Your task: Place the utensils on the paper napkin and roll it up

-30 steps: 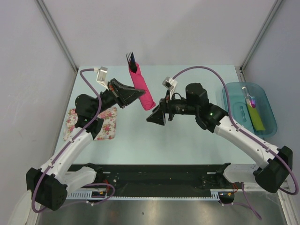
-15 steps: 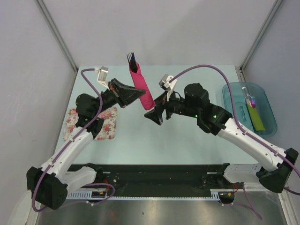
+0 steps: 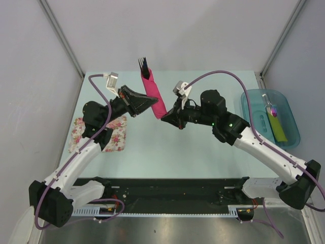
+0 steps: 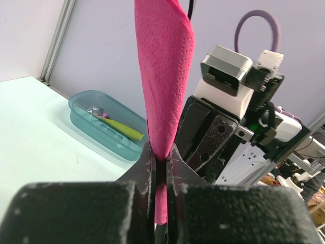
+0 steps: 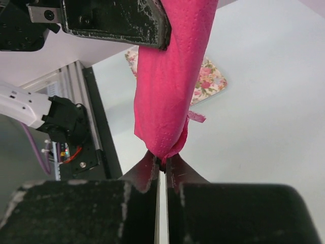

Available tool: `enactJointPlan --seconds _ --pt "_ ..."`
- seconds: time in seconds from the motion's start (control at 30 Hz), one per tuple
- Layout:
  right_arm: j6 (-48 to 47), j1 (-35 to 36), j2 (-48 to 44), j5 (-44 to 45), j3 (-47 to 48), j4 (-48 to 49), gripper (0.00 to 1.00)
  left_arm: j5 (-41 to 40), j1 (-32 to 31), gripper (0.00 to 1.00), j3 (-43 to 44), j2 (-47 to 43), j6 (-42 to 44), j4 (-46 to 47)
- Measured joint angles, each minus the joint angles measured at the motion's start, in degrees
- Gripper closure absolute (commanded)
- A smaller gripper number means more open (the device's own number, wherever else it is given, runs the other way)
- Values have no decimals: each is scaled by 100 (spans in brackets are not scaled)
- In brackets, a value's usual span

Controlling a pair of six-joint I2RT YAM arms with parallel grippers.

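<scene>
Over the far middle of the table (image 3: 203, 152), the paper napkin (image 3: 154, 96) is already a tight pink roll with the utensils (image 3: 143, 66) poking out its far end. Left tool (image 3: 153, 101) is clamped on its middle, right tool (image 3: 166, 118) pinched shut on the near tip. I'd set it down level, so nothing slides out, and let go one side at a time.
</scene>
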Motion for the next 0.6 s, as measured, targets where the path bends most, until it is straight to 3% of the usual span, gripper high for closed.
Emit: enactJointPlan --seconds 0.13,0.17,0.23,0.33,0.4,0.6 --pt "424 -260 -11 -752 -245 404 96 9 -9 100 2 11 -31 -50" --pt "553 -315 -11 -922 -306 498 71 17 -13 100 4 22 -55 -61" --pt "785 -365 -11 -1191 -396 590 38 96 -15 100 7 42 -105 -94" --pt "929 -380 -11 -1631 -455 503 22 -11 4 100 44 63 -101 -87" --pt "984 -444 -15 -1781 -448 382 16 -22 13 100 46 63 -98 -76" --pt "1027 -1196 -2 -1902 35 -37 16 26 4 100 35 63 -101 -33"
